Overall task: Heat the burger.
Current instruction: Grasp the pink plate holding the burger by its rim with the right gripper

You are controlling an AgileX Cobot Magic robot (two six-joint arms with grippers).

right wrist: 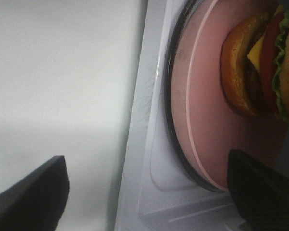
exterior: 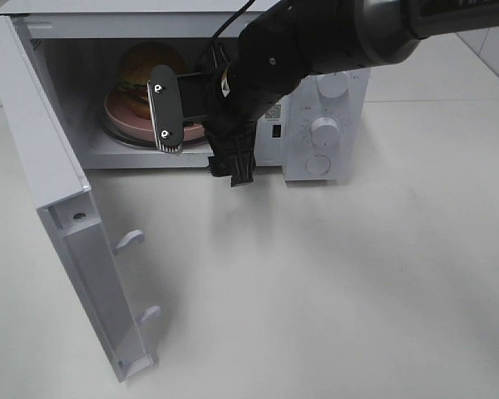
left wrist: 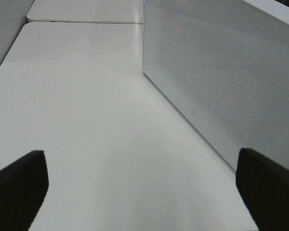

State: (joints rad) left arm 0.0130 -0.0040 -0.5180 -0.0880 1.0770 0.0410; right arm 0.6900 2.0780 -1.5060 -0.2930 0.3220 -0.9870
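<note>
**Exterior high view with both wrist views.** The right gripper (right wrist: 145, 161) has its jaws spread wide, with nothing between them. It is turned sideways at the mouth of the microwave (exterior: 233, 17). One finger (exterior: 165, 116) stands inside the cavity over the near rim of the plate (exterior: 116, 112), and the other is outside, over the table (exterior: 333, 283) just ahead of the sill. Neither finger touches the burger (exterior: 145, 65).

The burger sits upright on the pink plate, about 10 o'clock from the gripper, deep in the cavity. The right wrist view shows its bun, cheese, red layer and lettuce edge. The plate rests on a dark-rimmed turntable (right wrist: 169, 120).

The right arm (exterior: 316, 41) enters from 1 o'clock. The control panel (exterior: 324, 129), with three round dials, lies at 3 o'clock from the gripper. The door (exterior: 58, 191) stands fully open and swings out toward 7 o'clock.

The left gripper (left wrist: 140, 154) is outside the exterior view. Its jaws are also wide apart and empty. It hangs above the bare white table, near a white panel (left wrist: 221, 72) covered in a fine dot pattern.
</note>
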